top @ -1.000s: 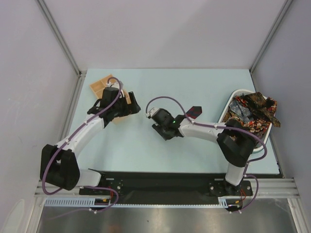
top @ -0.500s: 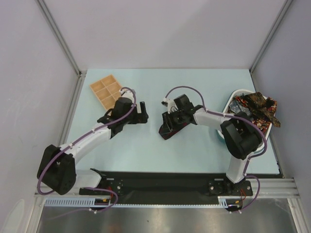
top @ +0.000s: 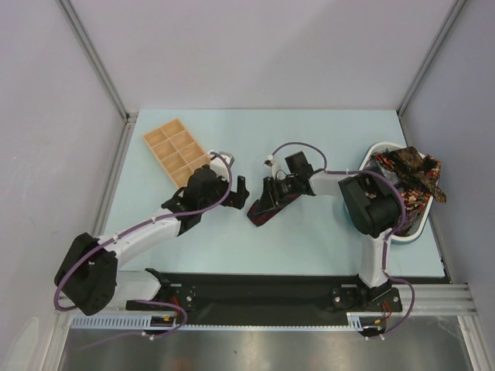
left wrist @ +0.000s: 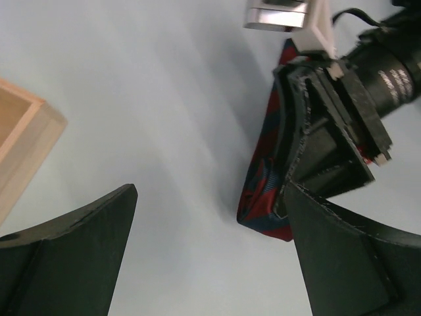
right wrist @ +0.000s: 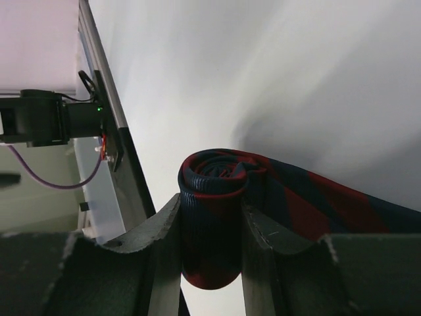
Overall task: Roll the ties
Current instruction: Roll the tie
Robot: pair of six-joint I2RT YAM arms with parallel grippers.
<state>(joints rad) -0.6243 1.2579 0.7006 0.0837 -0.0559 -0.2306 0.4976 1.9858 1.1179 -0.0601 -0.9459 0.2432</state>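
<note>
Swung off the wooden tray toward centre with the left gripper spread wide, empty. Just beside it: navy-and-red tie, rolled end pinched in the right gripper. Likely rolling underway; other ties heaped far right.

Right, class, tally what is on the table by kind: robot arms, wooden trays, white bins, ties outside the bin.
Robot arms: 2, left arm and right arm
Wooden tray: 1
White bin: 1
Striped tie outside the bin: 1
Total: 5; the heap of ties in the bin is too tangled to count.
</note>
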